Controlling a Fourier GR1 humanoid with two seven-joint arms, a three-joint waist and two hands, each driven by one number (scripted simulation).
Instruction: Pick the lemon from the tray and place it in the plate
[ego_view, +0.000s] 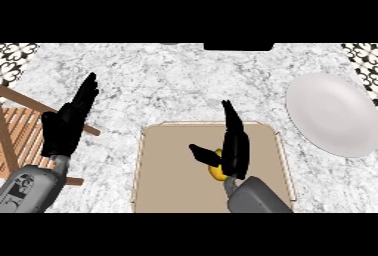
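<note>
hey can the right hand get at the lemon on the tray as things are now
Probably yes. The right hand is open right over the lemon on the tray, thumb on one side, fingers on the other, with nothing else between them.

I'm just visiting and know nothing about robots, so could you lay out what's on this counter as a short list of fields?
surface: marble counter
tray: tan tray, near the lower middle
lemon: yellow lemon on the tray, mostly hidden by the right hand
right hand: right hand over the lemon, fingers straight, thumb spread
left hand: left hand at the left, open and resting
plate: white plate at the right, nothing on it
other: wooden slatted object at the left edge
</note>
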